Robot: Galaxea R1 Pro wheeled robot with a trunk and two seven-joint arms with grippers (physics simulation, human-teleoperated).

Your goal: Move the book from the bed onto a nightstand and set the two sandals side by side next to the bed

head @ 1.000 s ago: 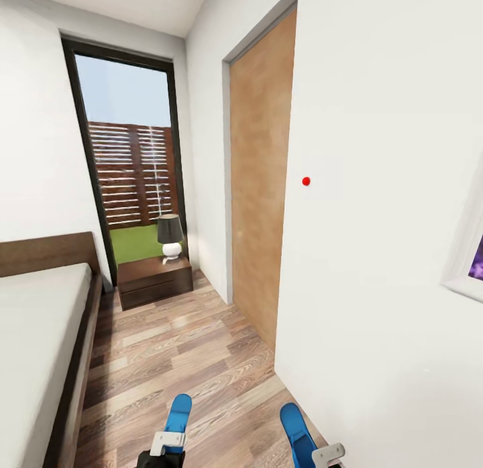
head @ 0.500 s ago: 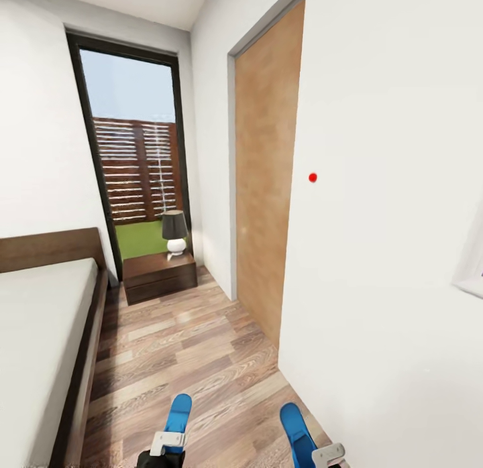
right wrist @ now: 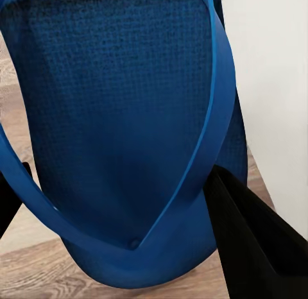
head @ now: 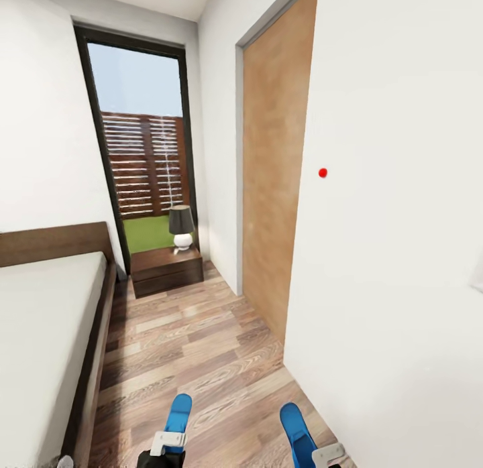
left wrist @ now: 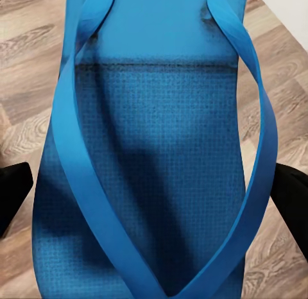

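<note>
Since the earlier frames the whole head view is shifted rightward: the window (head: 137,146), the nightstand (head: 166,270) and the door (head: 276,180) are all seen further right, the picture at the far right is gone from view, and more of the bed (head: 47,334) is shown, so the camera is taken to have turned; the two sandals are held at the same spots low in the view.

One sandal (head: 178,414) is clamped in the left gripper (head: 168,444), and in the left wrist view its blue sole (left wrist: 154,151) is seen close up with a dark finger (left wrist: 13,190) at each edge. The other sandal (head: 296,431) is clamped in the right gripper (head: 329,452); in the right wrist view its sole (right wrist: 122,119) is pressed by a black finger (right wrist: 256,241).

Both sandals are carried above the floor (head: 194,347), right of the bed. The nightstand stands beyond the bed's head end, just beside it, with a lamp (head: 181,229) on top and the window behind. The door is set in the wall (head: 396,220) opposite the bed. No book can be seen on the visible part of the bed.
</note>
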